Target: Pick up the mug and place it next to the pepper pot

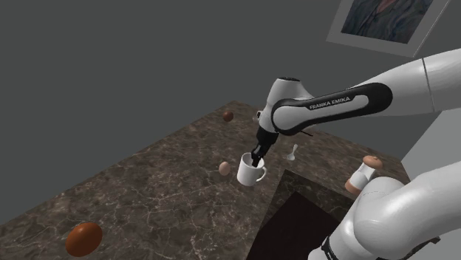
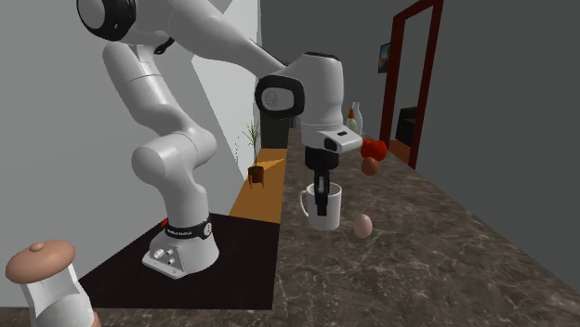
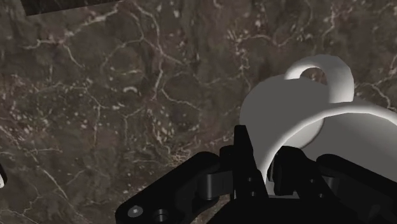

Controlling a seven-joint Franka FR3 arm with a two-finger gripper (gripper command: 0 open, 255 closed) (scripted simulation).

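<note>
The claw point(image 3: 263, 154) is pinching the side wall of the mug point(image 3: 286, 108). One black finger is inside the mug and the other is outside. The claw point(image 1: 255, 159) comes down from above into the mug's open top. The mug point(image 1: 250, 174) is white and stands upright, with its handle sticking out to one side. I cannot tell if its bottom touches the bench point(image 1: 148, 192). The bench is dark brown stone with pale lines. A small pale egg point(image 1: 224, 168) lies just beside the mug. The pepper pot point(image 1: 362, 174) is white with a brown round top. It stands well apart from the mug, near the arm's stand. A big brown ball point(image 1: 83, 238) lies far off on the shoulder view's left.
</note>
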